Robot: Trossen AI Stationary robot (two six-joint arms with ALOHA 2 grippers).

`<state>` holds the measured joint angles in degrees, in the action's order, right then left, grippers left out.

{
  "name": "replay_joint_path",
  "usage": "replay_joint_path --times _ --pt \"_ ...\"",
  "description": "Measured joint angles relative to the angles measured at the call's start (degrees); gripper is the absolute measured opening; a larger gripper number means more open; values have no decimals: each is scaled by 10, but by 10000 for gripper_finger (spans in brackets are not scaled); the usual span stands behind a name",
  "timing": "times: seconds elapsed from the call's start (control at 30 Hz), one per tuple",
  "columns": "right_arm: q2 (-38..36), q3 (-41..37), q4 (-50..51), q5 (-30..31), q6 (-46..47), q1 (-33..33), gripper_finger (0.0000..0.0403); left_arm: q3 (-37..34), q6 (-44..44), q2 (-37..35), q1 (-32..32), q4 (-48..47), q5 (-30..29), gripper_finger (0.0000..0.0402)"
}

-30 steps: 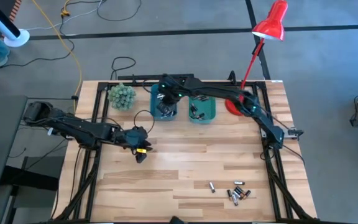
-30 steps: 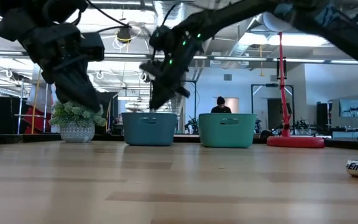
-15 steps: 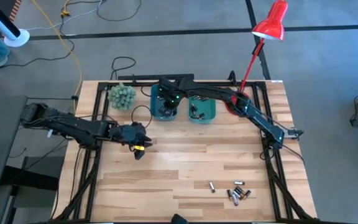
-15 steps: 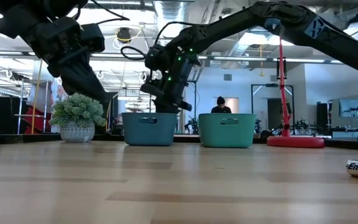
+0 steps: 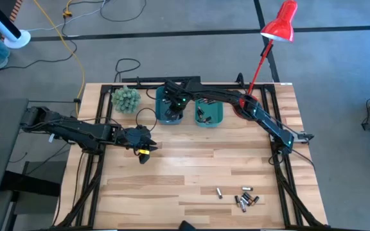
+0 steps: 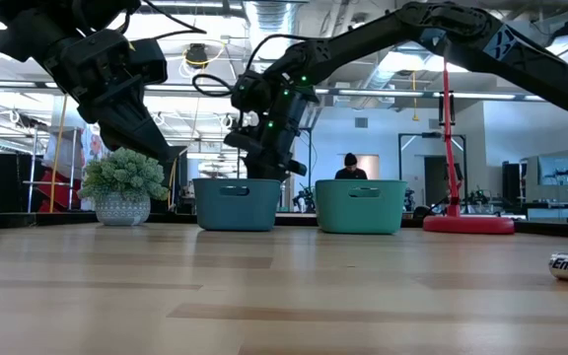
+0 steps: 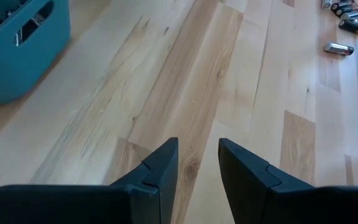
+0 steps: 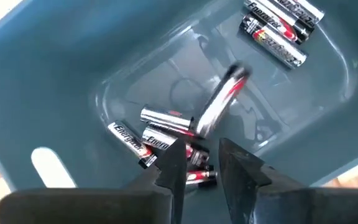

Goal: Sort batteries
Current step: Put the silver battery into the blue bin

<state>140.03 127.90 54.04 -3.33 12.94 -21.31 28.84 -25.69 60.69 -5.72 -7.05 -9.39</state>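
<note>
Directly below the parted jaws of the right gripper (image 8: 194, 163), a blurred battery (image 8: 221, 99) is seen free of them inside the darker teal bin (image 8: 55, 81), its long axis slanted across the jaw line, above other cells on the bin floor. Nothing is gripped. The unsorted batteries (image 5: 244, 199) lie well in front of the bins, on the counter (image 5: 191, 167). The left gripper (image 7: 197, 163), parted and empty, appears the nearer to them.

Bins (image 5: 170, 109) teal; batteries (image 8: 166, 134) silver, red-banded — lamp (image 5: 281, 24) red.
</note>
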Motion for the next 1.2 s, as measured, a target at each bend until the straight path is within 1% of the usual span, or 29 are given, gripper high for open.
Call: replay_joint_path --times 0.1,0.3,0.4,0.5,0.6,0.67,0.8,0.9,0.97,1.07,1.2 --pt "-16 0 23 0 1 0 112 0 -3 0 0 0 0 112" --pt "-78 0 46 7 -14 -5 113 0 -1 0 0 3 0 112" --pt "-111 -10 60 43 -27 0 113 0 -25 0 0 4 0 112" --pt "-167 -58 62 80 -29 7 113 3 -40 1 -7 3 -1 112" --pt "-238 -143 49 95 -29 14 113 14 -41 1 -22 5 -15 112" --pt "-296 -226 20 97 -17 19 113 25 -42 9 -31 4 -36 112" --pt "-431 -409 -49 99 47 41 113 54 -43 39 -49 6 -69 112" --pt "-540 -542 -85 100 118 77 113 84 -41 79 -59 3 -82 112" --pt "-609 -613 -82 111 175 112 113 110 -37 113 -64 4 -90 112" --pt "-706 -692 -68 137 263 181 113 159 -21 170 -70 3 -94 112" --pt "-803 -755 -14 188 402 292 113 239 2 254 -74 0 -95 112"
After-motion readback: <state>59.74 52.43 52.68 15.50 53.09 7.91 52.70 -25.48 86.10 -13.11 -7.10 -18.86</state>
